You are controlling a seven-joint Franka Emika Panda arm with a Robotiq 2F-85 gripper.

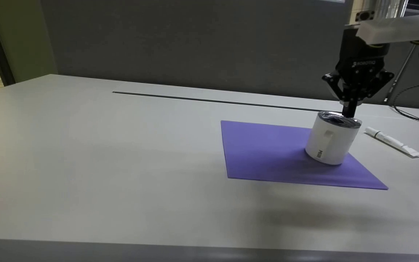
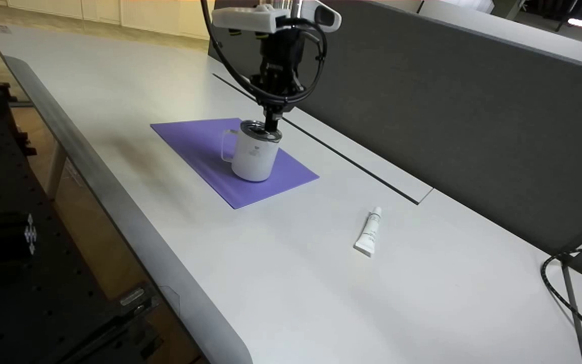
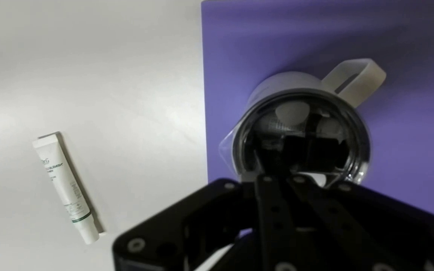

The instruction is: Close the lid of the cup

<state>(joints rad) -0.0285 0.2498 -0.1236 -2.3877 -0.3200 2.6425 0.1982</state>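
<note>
On a purple mat (image 1: pixel 264 153) stands the cup (image 1: pixel 331 145), lid (image 1: pixel 332 119) beneath closed, empty jaws

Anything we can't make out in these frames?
Inside of the cup: hidden by the lid and its reflections, all views.
Lower edge of the lid, wrist view: behind the gripper.
Whether the fingertips touch the lid, wrist view: dark on dark, blurred.
Fine print on the tube: too small, even in the wrist view.
Rest of the arm: cut off by the top edge, both exterior views.

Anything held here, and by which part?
No hold visible: the hand looks shut at the lid; whether it pinches any part there cannot be told.
</note>
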